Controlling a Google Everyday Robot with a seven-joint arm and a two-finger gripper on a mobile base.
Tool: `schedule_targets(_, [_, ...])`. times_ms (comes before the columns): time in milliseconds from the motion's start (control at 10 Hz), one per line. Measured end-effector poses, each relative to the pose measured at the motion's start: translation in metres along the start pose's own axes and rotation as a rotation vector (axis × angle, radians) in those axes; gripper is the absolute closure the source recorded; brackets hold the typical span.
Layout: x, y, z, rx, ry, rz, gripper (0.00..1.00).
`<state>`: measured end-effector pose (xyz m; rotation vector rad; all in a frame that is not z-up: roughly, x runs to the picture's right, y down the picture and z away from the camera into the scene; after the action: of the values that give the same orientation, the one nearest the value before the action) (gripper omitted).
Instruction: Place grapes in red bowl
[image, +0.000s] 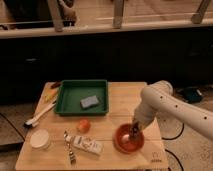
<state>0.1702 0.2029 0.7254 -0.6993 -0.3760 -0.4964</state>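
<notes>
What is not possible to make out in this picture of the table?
Camera view:
Grapes: not visible; the hand, above the red bowl, covers that spot.
Robot arm: cut off by the right edge.
Print on the white packet: too small to read.
</notes>
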Motion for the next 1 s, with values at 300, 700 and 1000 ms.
schedule_targets(300, [-0.0034,0.0019,0.0014,-0.002,-0.009,-0.013,0.8])
schedule_targets(700, [-0.0057,0.0015,0.0027,-0.001,-0.018,-0.026,0.72])
schedule_targets(1000, [-0.0073,0.0015,0.0038,0.0,-0.026,-0.037,0.67])
